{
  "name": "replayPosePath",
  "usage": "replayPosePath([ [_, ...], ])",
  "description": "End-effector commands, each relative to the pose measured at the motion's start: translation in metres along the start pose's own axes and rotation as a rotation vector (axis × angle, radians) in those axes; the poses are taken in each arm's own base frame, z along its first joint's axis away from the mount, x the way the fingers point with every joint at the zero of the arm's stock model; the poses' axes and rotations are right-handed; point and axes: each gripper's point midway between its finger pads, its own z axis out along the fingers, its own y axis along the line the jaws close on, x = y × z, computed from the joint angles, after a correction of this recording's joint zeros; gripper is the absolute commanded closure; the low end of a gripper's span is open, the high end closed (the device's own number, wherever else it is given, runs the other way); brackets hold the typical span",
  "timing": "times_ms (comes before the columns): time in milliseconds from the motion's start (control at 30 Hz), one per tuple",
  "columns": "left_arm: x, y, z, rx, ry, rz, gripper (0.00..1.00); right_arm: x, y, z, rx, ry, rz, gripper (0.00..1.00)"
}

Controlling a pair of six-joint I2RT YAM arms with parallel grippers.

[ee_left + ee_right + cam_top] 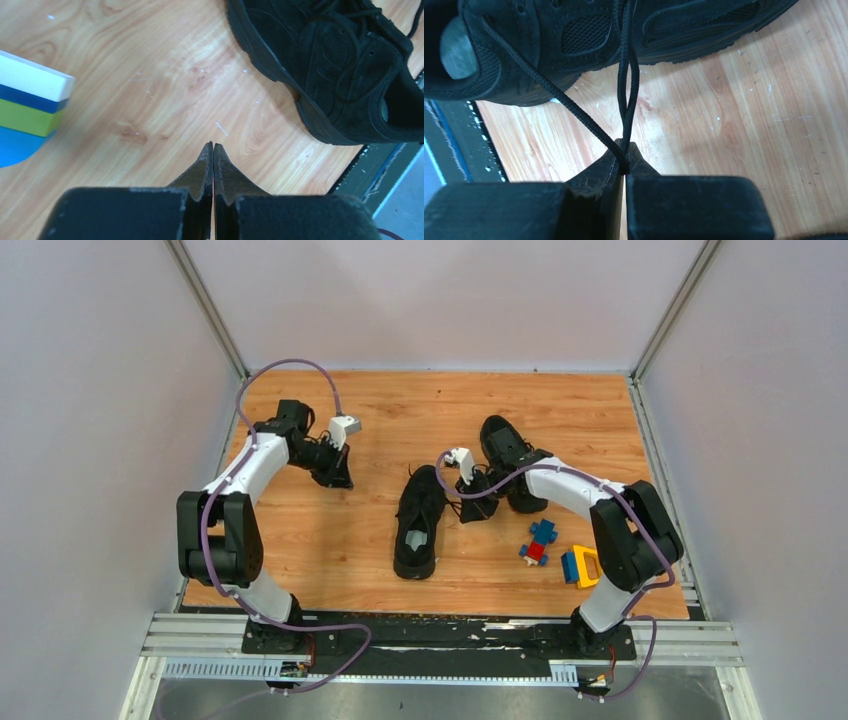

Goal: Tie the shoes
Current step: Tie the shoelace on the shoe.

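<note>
Right fingers [614, 170] pinch the laces [629, 90] of a black shoe [574, 40].
Left fingers [204, 167] sit pressed together, empty, above the wooden worktop [150, 75].

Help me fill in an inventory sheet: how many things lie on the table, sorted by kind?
Shoes: 2
Toys, blue-red and yellow-blue: 2
Striped block, seen only by the left wrist camera: 1
Total: 5
</note>
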Motion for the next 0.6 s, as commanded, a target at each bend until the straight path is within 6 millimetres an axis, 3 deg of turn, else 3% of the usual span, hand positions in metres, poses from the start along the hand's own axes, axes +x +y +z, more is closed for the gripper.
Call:
replayPosePath([
  [0,0.002,-0.022,0.001,0.067,-0.037,-0.043,1.00,-0.022,0.015,0.000,-0.124,-0.058,0.074,1.00],
  [133,-0.007,-0.020,0.004,0.061,-0.093,-0.037,0.97,-0.018,0.009,0.004,-0.114,-0.036,0.072,1.00],
  [167,-0.013,-0.012,0.007,0.032,-0.108,-0.035,0.85,-0.017,0.006,0.005,-0.100,-0.029,0.069,1.00],
  [300,-0.038,0.003,0.020,0.030,-0.156,-0.232,0.64,-0.017,-0.013,0.011,-0.028,0.000,0.085,1.00],
  [567,-0.079,-0.008,0.058,0.076,-0.208,-0.590,0.51,-0.023,-0.043,0.016,0.106,-0.002,0.038,1.00],
])
